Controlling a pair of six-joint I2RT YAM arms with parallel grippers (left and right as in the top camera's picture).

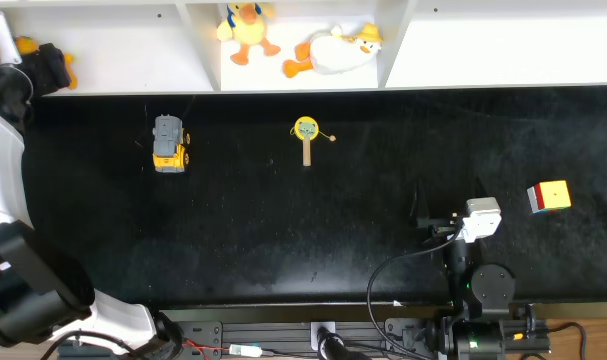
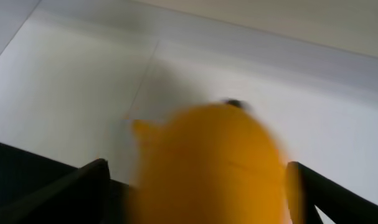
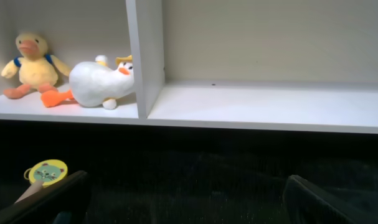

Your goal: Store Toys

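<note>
The orange toy [image 2: 207,149] is a rounded, soft-looking mass, too blurred for finer detail. It sits in the left bay of the smooth white shelf [image 1: 123,70], at the left gripper [image 2: 198,177]. I cannot tell whether that gripper clamps it. The right gripper [image 3: 185,199] is spread wide, holding nothing, well above the matte black mat [image 1: 283,230]. My top view adds a boxy yellow-and-grey truck [image 1: 168,143], a round-headed rattle [image 1: 306,135] on a wooden stick, and a multicoloured cube [image 1: 549,196], all well apart on the mat. From the side, the right wrist view shows the plush yellow duck [image 3: 32,65] sitting upright. The white goose [image 3: 98,84] lies just beside it in the middle bay.
</note>
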